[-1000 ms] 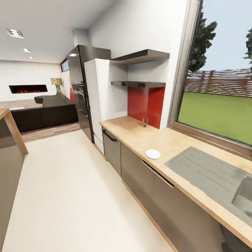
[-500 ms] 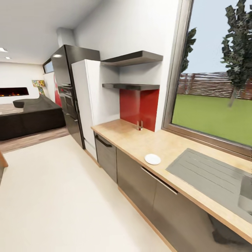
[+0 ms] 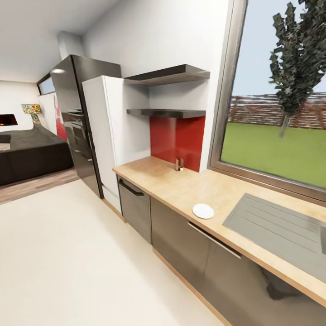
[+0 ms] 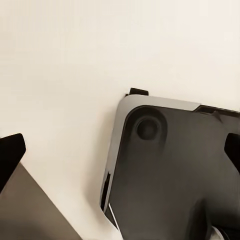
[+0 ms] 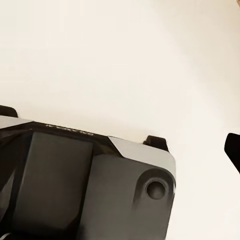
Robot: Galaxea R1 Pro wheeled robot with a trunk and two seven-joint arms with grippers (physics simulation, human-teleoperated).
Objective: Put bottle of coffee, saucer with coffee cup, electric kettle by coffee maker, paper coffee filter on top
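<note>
1. We judged the task barely begun: only the saucer [image 3: 203, 211] lay on the desk [image 3: 181, 185], close to its front edge and just short of the sink's drainboard [image 3: 280, 231].
2. We saw no coffee maker, bottle of coffee, filter, cup or kettle on the desk; the two shelves [image 3: 167, 74] above its far end looked bare from our angle, though their tops were hidden.
3. A small metallic object [image 3: 179, 164] stood at the desk's back edge against the red splashback [image 3: 179, 140]; it was too small for us to name.
4. The head view gave us the kitchen; the wrist views gave us instead the robot's base [image 4: 170, 165] over pale floor [image 5: 120, 60].
5. On the left gripper [image 4: 120, 150] we saw dark tips far apart, so its jaws were spread and held nothing.
6. Of the right gripper [image 5: 233, 150] one tip showed, so we could not tell its state.
</note>
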